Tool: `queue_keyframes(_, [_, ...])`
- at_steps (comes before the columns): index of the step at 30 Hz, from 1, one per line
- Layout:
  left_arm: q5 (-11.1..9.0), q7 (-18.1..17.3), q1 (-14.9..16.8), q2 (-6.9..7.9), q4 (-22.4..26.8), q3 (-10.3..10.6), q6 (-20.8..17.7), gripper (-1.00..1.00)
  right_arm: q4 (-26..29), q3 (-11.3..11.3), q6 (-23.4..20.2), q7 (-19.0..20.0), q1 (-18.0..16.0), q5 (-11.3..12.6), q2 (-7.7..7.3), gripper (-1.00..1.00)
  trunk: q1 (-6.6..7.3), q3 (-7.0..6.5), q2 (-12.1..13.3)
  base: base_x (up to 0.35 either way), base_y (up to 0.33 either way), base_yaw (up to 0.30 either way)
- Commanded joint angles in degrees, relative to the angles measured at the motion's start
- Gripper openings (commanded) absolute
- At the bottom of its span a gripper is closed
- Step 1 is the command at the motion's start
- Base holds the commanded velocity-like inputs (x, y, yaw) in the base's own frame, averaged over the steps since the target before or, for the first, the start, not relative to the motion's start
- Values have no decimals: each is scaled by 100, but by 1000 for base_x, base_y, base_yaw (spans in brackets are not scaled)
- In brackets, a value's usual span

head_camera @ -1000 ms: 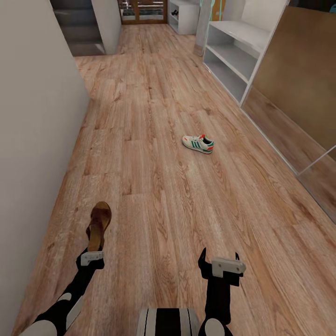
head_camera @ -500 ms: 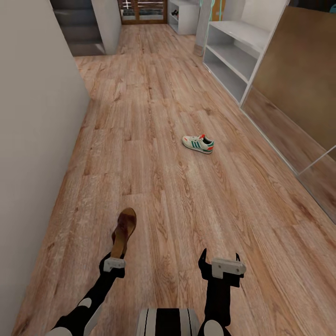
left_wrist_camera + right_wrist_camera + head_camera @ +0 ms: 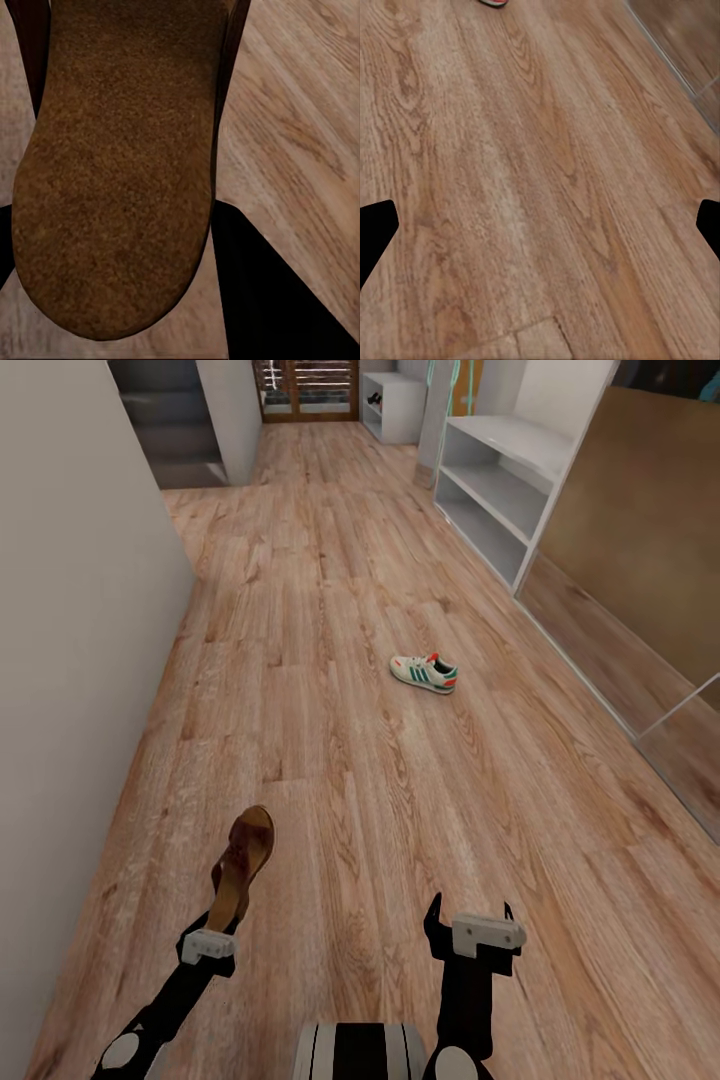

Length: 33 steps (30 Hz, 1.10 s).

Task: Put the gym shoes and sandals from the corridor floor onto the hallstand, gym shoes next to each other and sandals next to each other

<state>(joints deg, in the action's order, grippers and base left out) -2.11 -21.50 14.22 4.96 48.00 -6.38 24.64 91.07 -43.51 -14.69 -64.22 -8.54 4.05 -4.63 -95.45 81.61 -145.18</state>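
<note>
brown leather is what your left gripper is clamped on: the sandal sticks out ahead of it, toe forward, footbed up, lifted off the corridor floor. over the last second you swung that arm inward toward the trunk and have now brought it partway back out to the left, with the sandal carried along each time and never set down. the view also tipped slightly, so the gym shoe and the hallstand sit a touch differently in the picture; that is the camera, not them.

what it means for you: one sandal is secured but nothing in sight is on the rack yet. the hallstand stands well ahead on the right, its visible shelves bare, and the gym shoe lies on its sole between you and it, well apart from both arms.

from the left wrist, the sandal's suede footbed sits between the dark fingers, pressed close on either side.

your left arm reaches forward and low, slanting slightly in toward the middle. your right gripper points straight ahead above bare planks, fingers spread and holding nothing, its tips wide apart at the edges of its wrist view.
</note>
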Motion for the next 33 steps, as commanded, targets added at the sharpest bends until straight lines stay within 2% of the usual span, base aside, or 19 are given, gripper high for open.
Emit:
queue_keyframes(1, [-29, -119, -42, 42, 105, -31, -141, -100, 8, -16, -60, -38, -7, 23, -3, 100, 1, -5, -1, 0, 0, 0])
queue_keyframes(5, [-131, -299, -120, 133, 302, -65, -432, -100, 2, -21, -64, -38, -7, 20, 5, 100, 1, -39, -1, 0, 0, 0])
queue_keyframes(14, [-272, -445, -185, 231, 485, -113, -680, -100, -3, -41, -67, -47, -7, 18, 13, 100, 1, -117, -1, 0, 0, 0])
queue_keyframes(25, [-314, -499, -215, 254, 540, -228, -685, -100, -1, -50, -69, -54, -7, 17, 2, 100, 1, -214, -1, 0, 0, 0])
queue_keyframes(33, [-328, -521, -239, 250, 467, -254, -515, -100, -2, -52, -75, -54, -7, 19, 0, 100, 1, -285, -1, 0, 0, 0])
